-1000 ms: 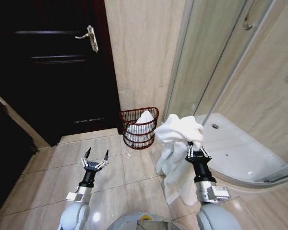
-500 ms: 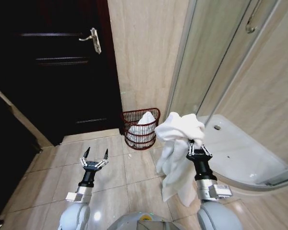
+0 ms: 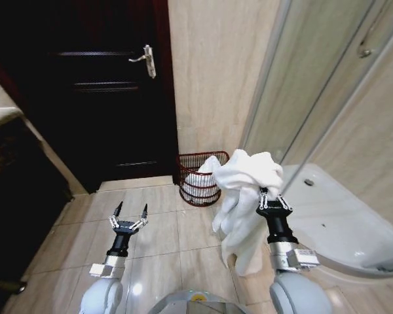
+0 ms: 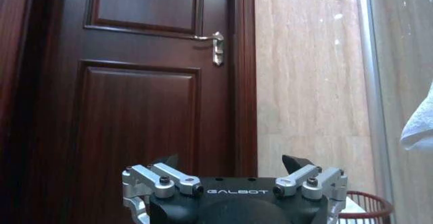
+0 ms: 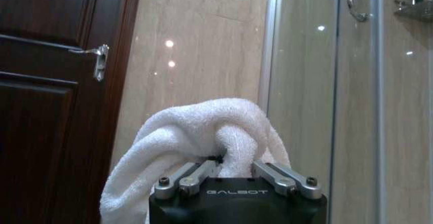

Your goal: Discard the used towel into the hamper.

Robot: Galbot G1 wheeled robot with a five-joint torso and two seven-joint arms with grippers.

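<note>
Head view: right pincer [image 3: 272,194] clamps a white towel [image 3: 247,196], raised just near the hamper [image 3: 200,178] by the wall; left pincer [image 3: 130,213] spread wide, empty, low over floor. Left wrist: hamper rim [image 4: 368,209] w/ door [image 4: 135,97] beside. Right wrist: towel [image 5: 196,143] bunched betw. fingers.

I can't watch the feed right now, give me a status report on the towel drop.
Right end effector shut on white terry towel, held up. Left end effector open, idle over floor tiles. Round red-brown wire hamper ahead by the wall, already holding white cloth. Path looks clear.

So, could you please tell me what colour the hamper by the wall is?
The hamper is dark red-brown openwork wire, best seen in the head view.
</note>
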